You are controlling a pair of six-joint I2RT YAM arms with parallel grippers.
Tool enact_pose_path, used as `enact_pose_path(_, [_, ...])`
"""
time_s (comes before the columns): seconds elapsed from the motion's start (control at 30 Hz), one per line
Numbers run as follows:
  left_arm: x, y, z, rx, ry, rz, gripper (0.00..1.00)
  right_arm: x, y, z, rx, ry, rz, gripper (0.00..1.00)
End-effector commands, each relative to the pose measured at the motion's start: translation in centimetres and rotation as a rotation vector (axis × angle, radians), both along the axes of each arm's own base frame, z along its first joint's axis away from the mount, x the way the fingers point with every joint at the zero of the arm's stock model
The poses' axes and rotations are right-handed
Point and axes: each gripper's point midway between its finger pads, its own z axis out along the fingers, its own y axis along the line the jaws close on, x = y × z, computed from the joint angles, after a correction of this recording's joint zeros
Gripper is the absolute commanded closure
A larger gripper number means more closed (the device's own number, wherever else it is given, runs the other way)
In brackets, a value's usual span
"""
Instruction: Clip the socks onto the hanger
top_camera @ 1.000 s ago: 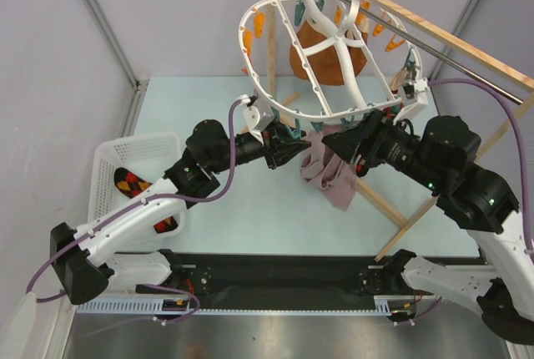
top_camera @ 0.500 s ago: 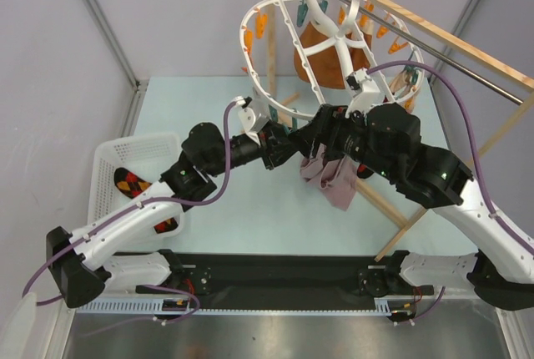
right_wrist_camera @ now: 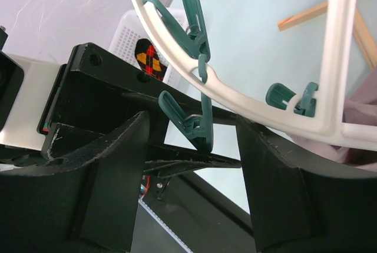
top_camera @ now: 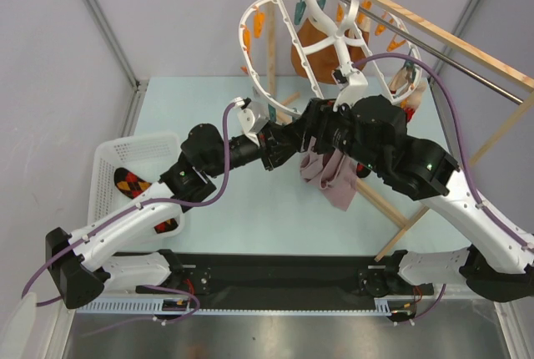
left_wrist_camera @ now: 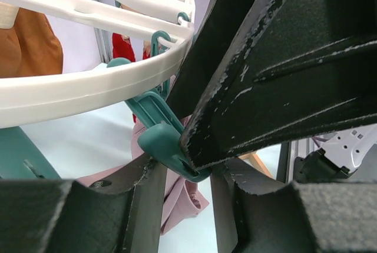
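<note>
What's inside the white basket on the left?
Black argyle socks: one shows clearly, a patch shows lower down. The left arm covers the rest of the basket.

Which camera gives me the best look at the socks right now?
Top external: the socks lie in the white basket, argyle pattern clear. Right wrist catches only a patch of one sock past the hanger rim. Left wrist shows none.
</note>
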Motion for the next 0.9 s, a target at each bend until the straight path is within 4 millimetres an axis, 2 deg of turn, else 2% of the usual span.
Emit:
enact_pose_path(0.0, [-0.7,0.4,1.8,-0.034,-0.047,-0.007,0.62,0.3,0.1,2.4,0.036,-0.062,-0.004,0.35])
enact_pose_path(0.67, [-0.7,0.2,1.5,-0.022,-0.046,-0.012,0.62,1.8,0.6,1.5,-0.019,-0.064,-0.043,0.45])
enact_pose_path(0.77, [-0.6,0.2,1.4,-0.02,-0.039,-0.006,0.59,1.8,0.5,1.4,-0.023,-0.063,-0.054,0.5])
enact_pose_path(0.8, [-0.6,0.2,1.3,-0.021,-0.038,-0.006,0.55,2.0,0.4,1.3,-0.03,-0.065,-0.06,0.58])
enact_pose_path(0.87, [-0.7,0.3,1.4,-0.024,-0.038,-0.005,0.53,2.0,0.4,1.2,-0.032,-0.064,-0.062,0.67])
